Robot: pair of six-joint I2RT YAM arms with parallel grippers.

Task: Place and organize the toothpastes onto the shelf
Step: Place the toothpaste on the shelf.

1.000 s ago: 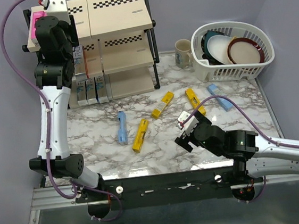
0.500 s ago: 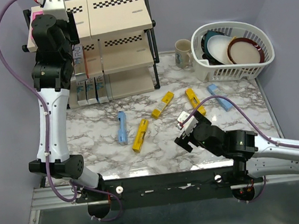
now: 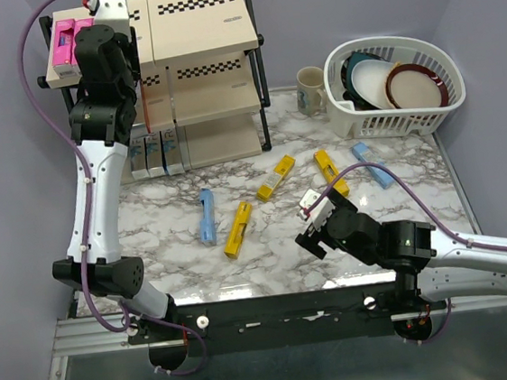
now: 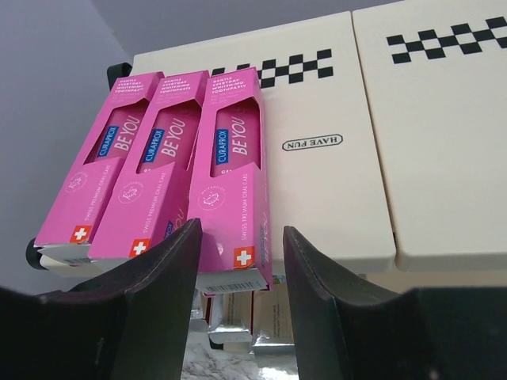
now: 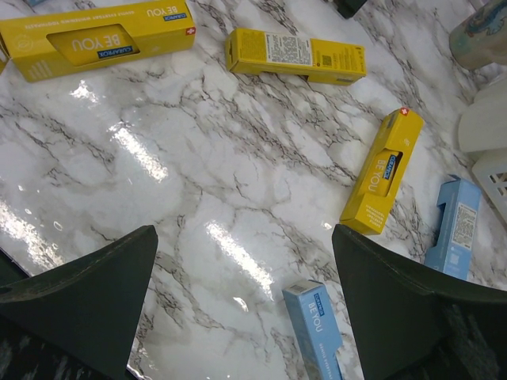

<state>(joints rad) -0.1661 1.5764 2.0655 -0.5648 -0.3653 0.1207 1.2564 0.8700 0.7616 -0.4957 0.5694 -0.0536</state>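
Three pink toothpastes [image 4: 162, 166] lie side by side on the left of the shelf's [image 4: 317, 182] top board. My left gripper [image 4: 241, 226] is open, its fingers loosely straddling the near end of the rightmost pink carton [image 4: 234, 158], with a gap at the right finger. From above, the pink cartons [image 3: 64, 42] show beside the left wrist. More cartons stand on the shelf's lower tiers [image 3: 154, 150]. My right gripper [image 5: 243, 229] hangs wide open over the marble, holding nothing. Yellow cartons [image 5: 107, 37] [image 5: 295, 55] [image 5: 382, 172] and light blue ones [image 5: 318, 326] [image 5: 454, 227] lie loose below it.
A white dish basket [image 3: 356, 125] with plates stands at the back right, a mug [image 3: 311, 89] beside it. Loose cartons [image 3: 206, 216] [image 3: 238, 228] [image 3: 276, 177] lie mid-table in front of the shelf [image 3: 204, 18]. Purple walls close in the left, right and back.
My left wrist has shifted a little to the right at the shelf top, uncovering more of the pink cartons. The right arm has not moved.
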